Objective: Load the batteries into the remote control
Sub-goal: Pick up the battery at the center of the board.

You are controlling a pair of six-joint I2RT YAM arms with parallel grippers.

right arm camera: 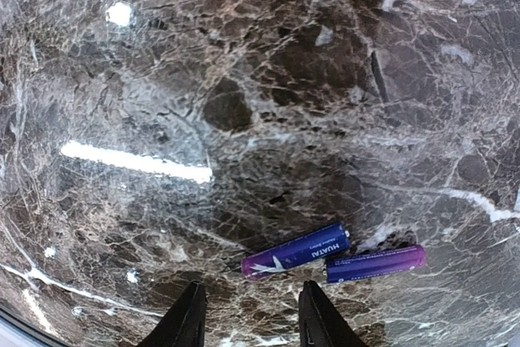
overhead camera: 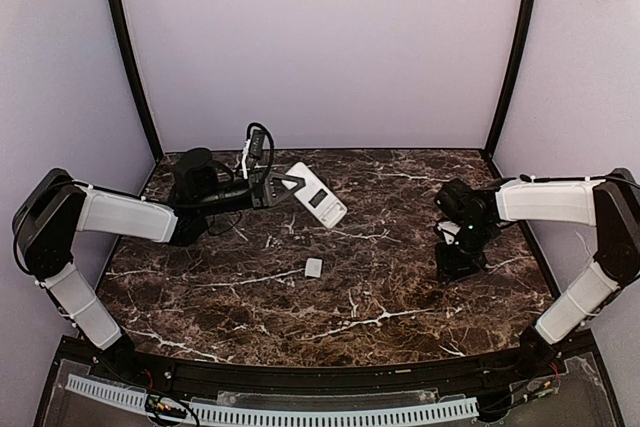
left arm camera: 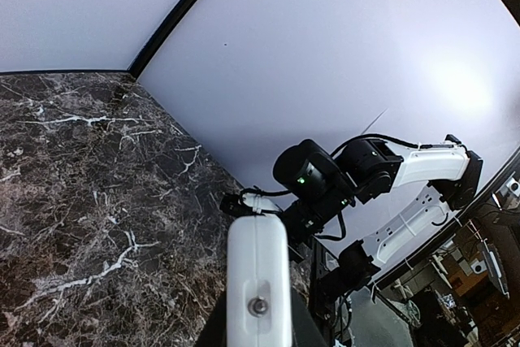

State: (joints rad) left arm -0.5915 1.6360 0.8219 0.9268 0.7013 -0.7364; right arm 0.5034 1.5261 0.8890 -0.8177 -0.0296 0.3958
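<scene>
The remote control [overhead camera: 322, 197] is held in the air with its white back and dark battery recess showing, above the back middle of the table. My left gripper [overhead camera: 284, 184] is shut on its near end. In the left wrist view the white remote [left arm camera: 258, 270] sticks out between the jaws of the left gripper [left arm camera: 258, 327]. Two dark bluish batteries [right arm camera: 296, 252] [right arm camera: 375, 263] lie end to end on the marble. My right gripper [right arm camera: 250, 318] is open and empty, just short of the left battery. In the top view my right gripper [overhead camera: 460, 259] points down at the table's right side and hides the batteries.
A small white cover plate [overhead camera: 314, 267] lies on the marble table [overhead camera: 250, 297] near the middle. Black cables [overhead camera: 258, 142] loop above the left wrist. White walls and dark corner posts [overhead camera: 130, 57] close the back and sides.
</scene>
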